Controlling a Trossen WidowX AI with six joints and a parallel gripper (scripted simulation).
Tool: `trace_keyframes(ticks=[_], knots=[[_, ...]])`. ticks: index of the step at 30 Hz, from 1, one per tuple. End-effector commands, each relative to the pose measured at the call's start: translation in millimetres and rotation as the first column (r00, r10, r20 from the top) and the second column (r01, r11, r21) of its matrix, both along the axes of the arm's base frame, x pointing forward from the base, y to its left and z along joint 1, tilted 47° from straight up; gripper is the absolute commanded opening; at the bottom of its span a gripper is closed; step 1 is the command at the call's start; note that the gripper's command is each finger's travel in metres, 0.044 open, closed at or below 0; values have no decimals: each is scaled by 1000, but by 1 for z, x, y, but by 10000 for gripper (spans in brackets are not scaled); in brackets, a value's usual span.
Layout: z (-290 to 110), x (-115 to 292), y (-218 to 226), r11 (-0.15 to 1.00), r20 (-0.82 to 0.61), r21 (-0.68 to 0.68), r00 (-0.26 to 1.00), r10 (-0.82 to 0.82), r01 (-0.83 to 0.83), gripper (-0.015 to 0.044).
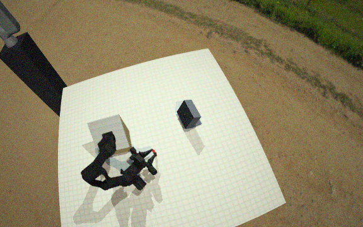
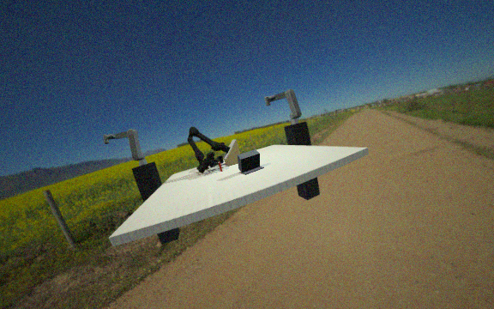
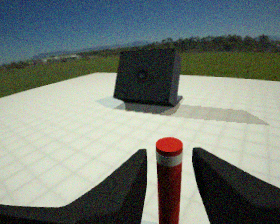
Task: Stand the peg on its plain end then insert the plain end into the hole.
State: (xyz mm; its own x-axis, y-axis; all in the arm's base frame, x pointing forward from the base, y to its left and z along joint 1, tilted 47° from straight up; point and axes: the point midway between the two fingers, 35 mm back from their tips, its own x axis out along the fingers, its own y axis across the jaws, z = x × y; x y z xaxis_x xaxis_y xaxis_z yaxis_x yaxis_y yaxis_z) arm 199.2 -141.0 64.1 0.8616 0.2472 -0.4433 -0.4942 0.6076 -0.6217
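Observation:
The red peg [image 3: 169, 192] [image 2: 220, 166] [image 1: 154, 152] stands upright, its white band near the top end. Its lower end is out of the wrist view. My gripper [image 3: 169, 155] [image 1: 155, 152] is open, with one finger on each side of the peg and a visible gap on both sides. The dark sloped panel [image 3: 156, 87] [image 1: 185, 115] [image 2: 249, 161] stands beyond the peg, and its face with the one round hole [image 3: 142, 75] shows in the wrist view.
A pale wedge-shaped block [image 1: 107, 129] [image 2: 232, 154] stands close beside the arm. The white table [image 1: 225, 176] [image 2: 178, 202] carries everything. Grey arms on dark pedestals [image 2: 146, 178] [image 2: 298, 134] stand off the table's far side.

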Motion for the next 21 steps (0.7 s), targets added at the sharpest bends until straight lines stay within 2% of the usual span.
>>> trace_keyframes(ticks=[1, 4, 16, 21], knots=[[0, 0, 0, 1000, 0, 0, 1000, 0, 0, 130], [0, 0, 0, 1000, 0, 0, 1000, 0, 0, 130], [0, 0, 0, 1000, 0, 0, 1000, 0, 0, 440], [0, 0, 0, 1000, 0, 0, 1000, 0, 0, 440]])
